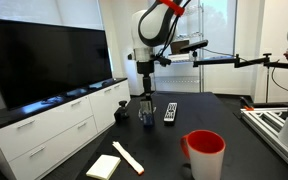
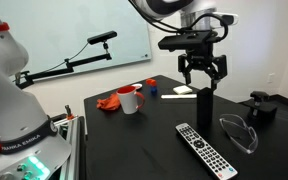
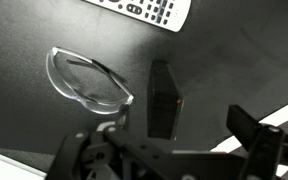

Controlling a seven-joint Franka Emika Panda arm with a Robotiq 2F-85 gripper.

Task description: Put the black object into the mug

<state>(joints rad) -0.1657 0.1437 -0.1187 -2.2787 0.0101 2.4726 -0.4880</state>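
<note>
Black table (image 2: 134,135) — the work surface. A remote control (image 2: 206,150) with dark buttons lies flat on it, with clear safety glasses (image 2: 239,132) just beside it. A tall black block stands near the safety glasses. An orange cloth (image 2: 109,102) lies well apart from the remote. A television (image 1: 44,60) stands on a white cabinet (image 1: 54,125) — beside the table.

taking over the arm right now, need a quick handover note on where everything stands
Gripper: open and empty, hanging directly over the black object.
Black object: standing upright on the table, with the remote and the clear safety glasses close by. Nothing is gripping it.
Mug: upright, well away across the table from the black object.
Done: the gripper is lined up above the black object.
Left: lower, close on it, lift, carry it to the mug and release it inside.
</note>
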